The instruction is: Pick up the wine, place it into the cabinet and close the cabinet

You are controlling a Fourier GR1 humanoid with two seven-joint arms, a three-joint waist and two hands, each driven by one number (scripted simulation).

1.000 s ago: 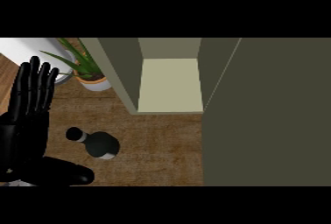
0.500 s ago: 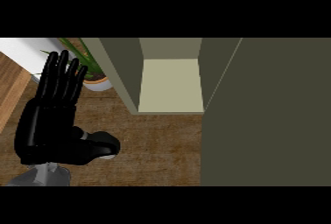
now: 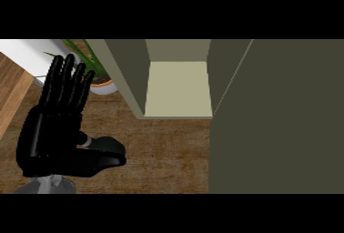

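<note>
— Where's the wine (image 3: 106,146) now?

— On the counter (image 3: 168,150), near its left edge, lying under my left hand (image 3: 57,136). Only its dark body and neck peek out just beyond my thumb.

— Have you got hold of it?

— No. My fingers are straight, pointing away from me; the thumb lies alongside it. Nothing gripped.

— And the cabinet (image 3: 178,91)?

— Open, beyond and right of the bottle. My right hand isn't visible, so I judge the left must take it.

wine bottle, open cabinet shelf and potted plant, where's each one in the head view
wine bottle (image 3: 107,144): head view, on the dark body showing beside the left hand's thumb.
cabinet shelf (image 3: 178,88): head view, on the pale floor of the open compartment.
potted plant (image 3: 102,85): head view, on the white pot's rim.
</note>
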